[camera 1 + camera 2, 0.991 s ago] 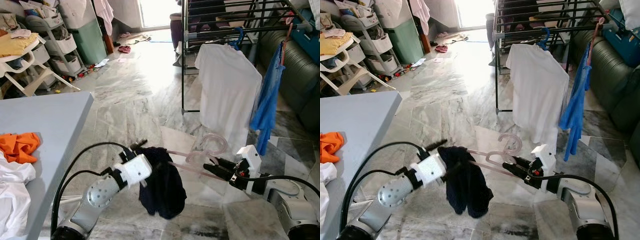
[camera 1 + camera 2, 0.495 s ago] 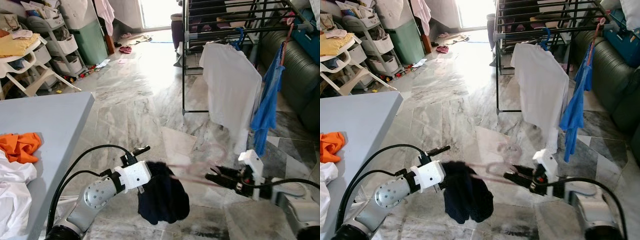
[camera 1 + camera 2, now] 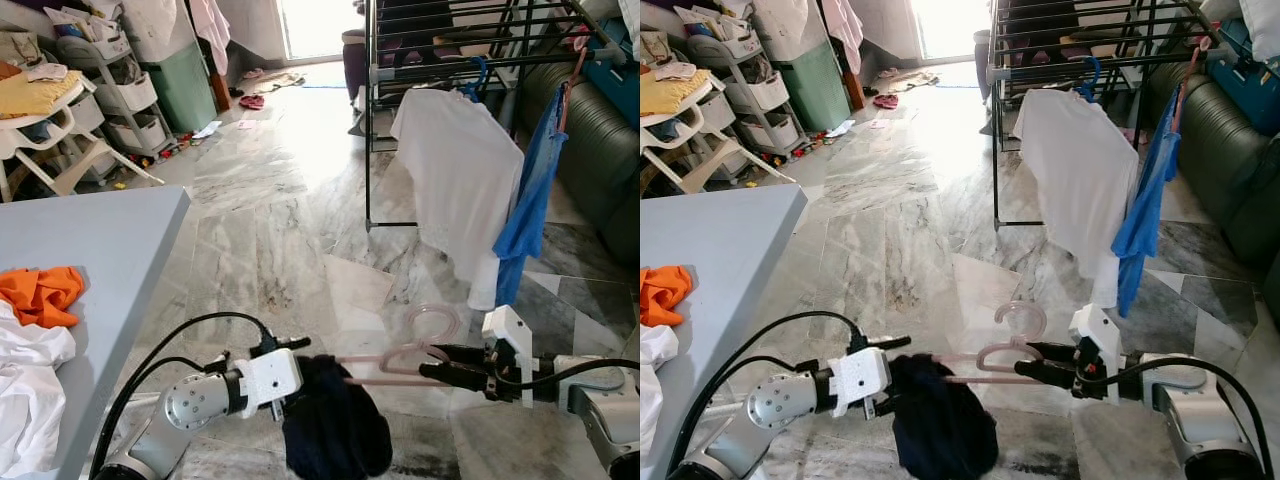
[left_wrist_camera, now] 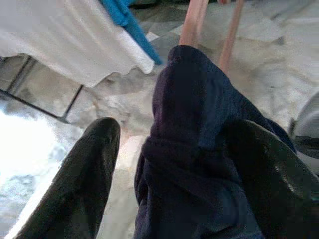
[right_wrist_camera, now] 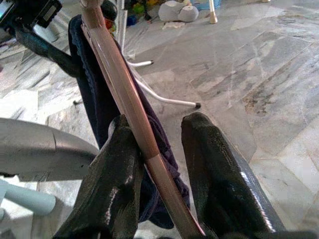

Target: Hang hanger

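Note:
A clear pink hanger (image 3: pixel 400 358) hangs low over the marble floor, its hook (image 3: pixel 432 318) pointing up. A dark navy garment (image 3: pixel 335 430) is draped over its left end. My right gripper (image 3: pixel 432 362) is shut on the hanger near the hook; in the right wrist view the hanger bar (image 5: pixel 124 94) runs between the black fingers (image 5: pixel 214 169). My left gripper (image 3: pixel 305 362) is open at the navy garment (image 4: pixel 199 149), with a gap between one finger (image 4: pixel 79 184) and the bunched cloth. The black drying rack (image 3: pixel 450 40) stands ahead to the right.
A white shirt (image 3: pixel 460 170) and a blue garment (image 3: pixel 535 190) hang from the rack. A grey table (image 3: pixel 90 260) on my left holds an orange cloth (image 3: pixel 40 290) and a white cloth (image 3: pixel 25 390). A dark sofa (image 3: pixel 610 150) stands at the right, shelves and a white chair (image 3: pixel 50 120) far left.
Both grippers sit a little lower in the picture, and the hanger now lies nearly level. The navy garment hangs lower. The right grip is unchanged.

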### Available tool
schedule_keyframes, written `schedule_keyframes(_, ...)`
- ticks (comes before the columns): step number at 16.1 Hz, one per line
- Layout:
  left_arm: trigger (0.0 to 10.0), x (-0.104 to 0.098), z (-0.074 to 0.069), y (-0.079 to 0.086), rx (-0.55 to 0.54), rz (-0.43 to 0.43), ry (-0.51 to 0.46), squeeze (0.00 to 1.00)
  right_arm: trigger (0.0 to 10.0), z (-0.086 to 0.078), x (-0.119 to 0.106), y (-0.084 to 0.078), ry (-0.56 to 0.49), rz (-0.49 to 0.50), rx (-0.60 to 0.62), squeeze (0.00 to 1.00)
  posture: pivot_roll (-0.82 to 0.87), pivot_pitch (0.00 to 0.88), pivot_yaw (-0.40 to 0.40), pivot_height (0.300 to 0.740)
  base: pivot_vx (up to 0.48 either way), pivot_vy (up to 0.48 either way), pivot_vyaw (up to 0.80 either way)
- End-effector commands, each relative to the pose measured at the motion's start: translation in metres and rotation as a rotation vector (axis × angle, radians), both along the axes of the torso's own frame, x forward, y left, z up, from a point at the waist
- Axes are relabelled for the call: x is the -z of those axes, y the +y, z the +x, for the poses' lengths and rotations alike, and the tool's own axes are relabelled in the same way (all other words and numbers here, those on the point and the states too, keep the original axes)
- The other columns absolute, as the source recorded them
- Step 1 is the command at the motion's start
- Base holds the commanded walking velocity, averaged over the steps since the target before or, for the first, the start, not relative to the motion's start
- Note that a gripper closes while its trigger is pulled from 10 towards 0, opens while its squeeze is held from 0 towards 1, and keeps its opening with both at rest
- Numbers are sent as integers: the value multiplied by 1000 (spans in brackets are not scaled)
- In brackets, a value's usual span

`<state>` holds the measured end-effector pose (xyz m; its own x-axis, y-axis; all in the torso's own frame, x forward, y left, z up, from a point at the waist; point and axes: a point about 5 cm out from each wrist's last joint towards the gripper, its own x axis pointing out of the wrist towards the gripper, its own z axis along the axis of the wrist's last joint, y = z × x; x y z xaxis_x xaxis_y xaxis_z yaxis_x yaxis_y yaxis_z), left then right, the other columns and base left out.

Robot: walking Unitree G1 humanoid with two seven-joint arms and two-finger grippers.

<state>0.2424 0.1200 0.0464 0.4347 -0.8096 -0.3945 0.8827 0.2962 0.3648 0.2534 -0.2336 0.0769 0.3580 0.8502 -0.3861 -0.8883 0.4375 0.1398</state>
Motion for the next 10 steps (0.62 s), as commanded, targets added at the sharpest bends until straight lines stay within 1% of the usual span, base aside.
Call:
schedule_keyframes(1, 0, 0, -1, 6, -2, 12, 18, 0, 10000, 6, -12, 7, -51, 2, -68, 0, -104, 0, 143, 740, 0, 0, 0)
schedule_keyframes(5, 0, -2, 2, 7, 0, -3, 64, 0, 10000, 5, -10, 5, -55, -59, -115, 0, -102, 0, 146, 740, 0, 0, 0)
schedule_keyframes(7, 0, -1, 2, 6, 9, 1, 82, 0, 10000, 6, -9, 5, -77, -87, -117, 0, -102, 0, 147, 740, 0, 0, 0)
schedule_keyframes(8, 0, -1, 1, 6, 15, 3, 92, 0, 10000, 9, -9, 5, -106, -104, -106, 0, -102, 0, 148, 740, 0, 0, 0)
schedule_keyframes(9, 0, -1, 3, 5, 0, -2, 73, 0, 10000, 16, -13, 7, -172, -124, -80, 0, -103, 0, 149, 740, 0, 0, 0)
schedule_keyframes(10, 0, -1, 4, 4, -10, -3, 59, 0, 10000, 18, -15, 8, -189, -131, -77, 0, -103, 0, 149, 740, 0, 0, 0)
